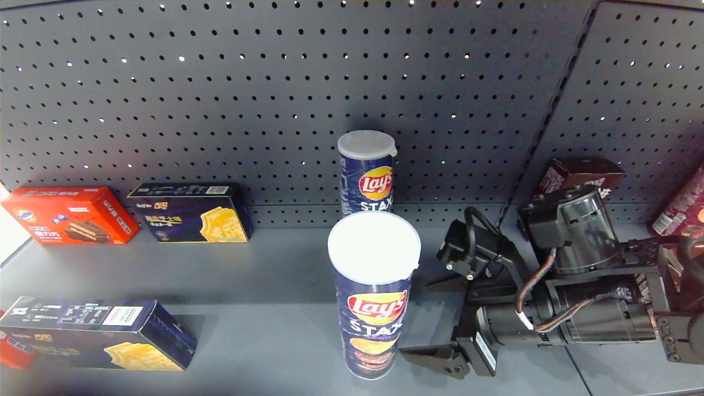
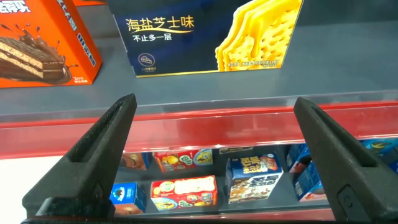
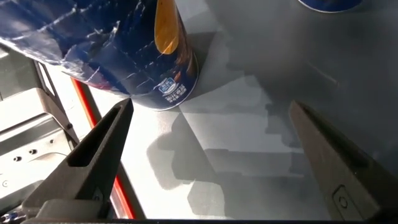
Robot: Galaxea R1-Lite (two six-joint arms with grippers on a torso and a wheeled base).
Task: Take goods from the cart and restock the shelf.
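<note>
The front chips can (image 1: 374, 297) stands upright on the shelf (image 1: 264, 308), just beyond the tips of the right pincer (image 1: 416, 318), spread wide; release looks done. Next: back straight out without nudging it.

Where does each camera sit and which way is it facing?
Head view: from the head, down onto the grey metal shelf and pegboard; open right gripper shows.
Left wrist view: from the left wrist, toward the shelf's red front edge; open left gripper shows.
Right wrist view: from the right wrist, at the tall blue cylindrical can's base; own fingers show.
Shared: head and right wrist views show that can.
</note>
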